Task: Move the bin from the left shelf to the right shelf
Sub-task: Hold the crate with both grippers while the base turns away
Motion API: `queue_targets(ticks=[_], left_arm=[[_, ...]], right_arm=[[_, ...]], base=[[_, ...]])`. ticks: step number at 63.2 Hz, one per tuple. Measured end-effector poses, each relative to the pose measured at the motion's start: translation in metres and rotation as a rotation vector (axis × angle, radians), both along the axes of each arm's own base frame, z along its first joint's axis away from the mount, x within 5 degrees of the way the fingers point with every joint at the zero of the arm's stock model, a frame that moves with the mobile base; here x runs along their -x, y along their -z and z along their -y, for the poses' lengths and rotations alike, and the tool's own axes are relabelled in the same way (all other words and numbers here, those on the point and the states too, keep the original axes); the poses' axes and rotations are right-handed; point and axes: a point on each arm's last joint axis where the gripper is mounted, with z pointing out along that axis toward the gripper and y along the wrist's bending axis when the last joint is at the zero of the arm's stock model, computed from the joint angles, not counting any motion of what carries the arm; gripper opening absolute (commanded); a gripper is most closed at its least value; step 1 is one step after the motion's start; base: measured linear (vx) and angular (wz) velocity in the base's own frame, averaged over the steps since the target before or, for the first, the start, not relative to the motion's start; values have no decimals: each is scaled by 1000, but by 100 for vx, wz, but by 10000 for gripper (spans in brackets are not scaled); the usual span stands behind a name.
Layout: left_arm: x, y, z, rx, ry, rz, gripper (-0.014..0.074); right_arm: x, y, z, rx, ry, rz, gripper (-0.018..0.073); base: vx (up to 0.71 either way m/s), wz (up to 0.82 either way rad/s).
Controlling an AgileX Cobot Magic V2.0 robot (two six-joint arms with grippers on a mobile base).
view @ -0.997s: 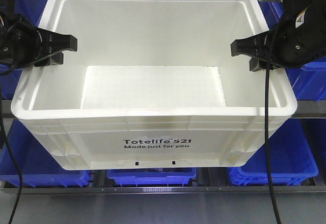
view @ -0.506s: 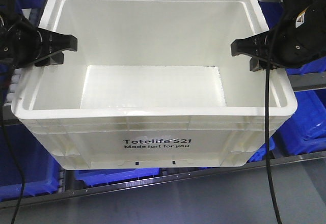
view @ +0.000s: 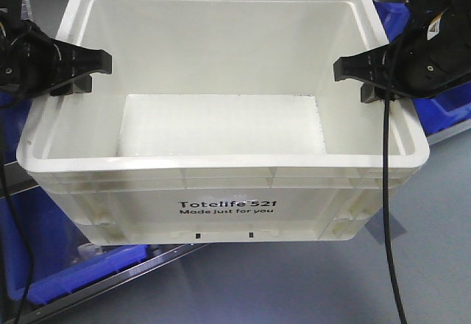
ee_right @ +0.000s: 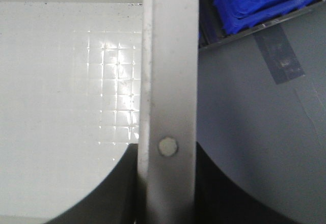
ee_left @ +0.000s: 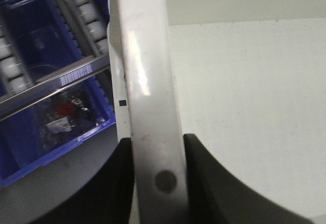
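Observation:
The bin (view: 228, 206), a large white tote printed "Totelife 521", fills the front view and hangs off the shelf between both arms. My left gripper (view: 81, 70) is shut on its left rim. My right gripper (view: 360, 77) is shut on its right rim. In the left wrist view the white rim (ee_left: 150, 81) runs between the black fingers of the left gripper (ee_left: 159, 145), which press on both sides. The right wrist view shows the rim (ee_right: 170, 56) clamped the same way by the right gripper (ee_right: 165, 150). The bin is empty inside.
Blue bins (view: 44, 250) and a metal shelf rail (view: 110, 276) lie low at the left, slanting across the view. Another blue bin (view: 452, 103) shows at the right edge. Grey floor (view: 427, 250) spreads below right, with a tape patch (ee_right: 280, 56).
The shelf with its blue bins has slid left and tilted behind the bin, and grey floor now shows at the right. Both grippers keep the same hold on the rims.

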Motion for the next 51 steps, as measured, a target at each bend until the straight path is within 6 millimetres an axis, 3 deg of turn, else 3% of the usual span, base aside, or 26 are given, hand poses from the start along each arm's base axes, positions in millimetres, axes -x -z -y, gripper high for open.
queue_targets(ticks=[51], left_arm=[[0, 0, 0, 1, 0, 2, 135]], right_arm=[[0, 0, 0, 2, 0, 0, 99]], base=[[4, -68]])
